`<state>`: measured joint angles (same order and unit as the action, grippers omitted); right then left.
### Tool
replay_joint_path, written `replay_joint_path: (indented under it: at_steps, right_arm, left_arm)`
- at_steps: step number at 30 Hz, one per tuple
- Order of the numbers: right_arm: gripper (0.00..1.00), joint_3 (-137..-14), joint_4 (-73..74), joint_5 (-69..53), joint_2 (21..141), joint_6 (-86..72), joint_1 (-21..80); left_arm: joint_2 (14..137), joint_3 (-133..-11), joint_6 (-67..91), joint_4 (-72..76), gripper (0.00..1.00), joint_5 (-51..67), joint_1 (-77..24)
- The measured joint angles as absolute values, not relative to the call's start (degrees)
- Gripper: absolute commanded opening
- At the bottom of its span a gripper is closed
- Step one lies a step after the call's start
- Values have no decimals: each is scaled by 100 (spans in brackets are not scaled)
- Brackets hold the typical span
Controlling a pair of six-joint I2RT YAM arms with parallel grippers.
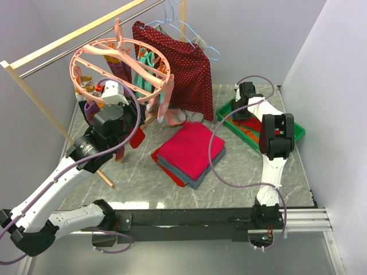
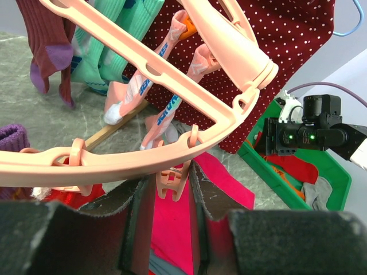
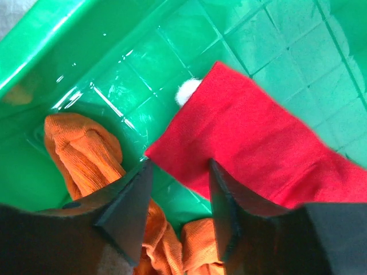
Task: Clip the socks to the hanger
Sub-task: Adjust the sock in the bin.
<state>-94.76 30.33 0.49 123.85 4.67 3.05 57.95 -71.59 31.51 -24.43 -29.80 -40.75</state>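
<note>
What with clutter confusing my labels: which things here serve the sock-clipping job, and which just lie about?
Job: pink round hanger, hanger clip, red sock, orange sock, teal socks, green tray.
Lying about: folded red and grey cloth stack, dark red dotted garment, light-blue wire hangers.

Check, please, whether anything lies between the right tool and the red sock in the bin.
Nothing visible: the right tool sits at the edge of the red sock, with the orange sock off to one side.
</note>
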Motion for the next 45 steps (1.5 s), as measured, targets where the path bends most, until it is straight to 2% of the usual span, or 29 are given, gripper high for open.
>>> replay_joint_path:
  at_steps: [5, 14, 17, 19, 28, 29, 30, 31, 34, 42, 45]
  right_arm:
    - [29, -9478, 3050, 89, 12396, 502, 307]
    - [21, -9483, 2904, 75, 12396, 342, 204]
    - [7, -9494, 2834, 25, 12396, 198, 78]
    - [1, -9546, 2834, -60, 12396, 38, -64]
    - [0, -9277, 2526, -311, 12075, -292, -475]
    - [1, -9196, 2499, -362, 11942, -327, -471]
    - [9, -9148, 2473, -401, 11841, -344, -471]
    - [32, -9111, 2447, -434, 11725, -362, -471]
    - [48, -9137, 2344, -534, 11487, -408, -458]
    - [54, -9686, 2473, -272, 11891, -1, -134]
    - [59, -9695, 2591, -178, 12199, 121, 3]
  left_arm:
    - [5795, -7159, 3107, -2443, 1, -2980, -4075]
    - [5795, -7159, 3107, -2445, 1, -2980, -4075]
    - [5795, -7159, 3107, -2445, 1, -2980, -4075]
    - [5795, -7159, 3107, -2445, 1, -2980, -4075]
    - [5795, -7159, 3107, -2445, 1, -2976, -4075]
    - [5795, -7159, 3107, -2445, 1, -2971, -4075]
    - [5793, -7159, 3107, -2445, 1, -2967, -4075]
    - [5793, -7159, 3107, -2445, 1, -2961, -4075]
    - [5791, -7159, 3107, -2443, 1, -2954, -4075]
    - [5784, -7159, 3107, -2447, 1, -2936, -4075]
    - [5784, -7159, 3107, -2447, 1, -2936, -4075]
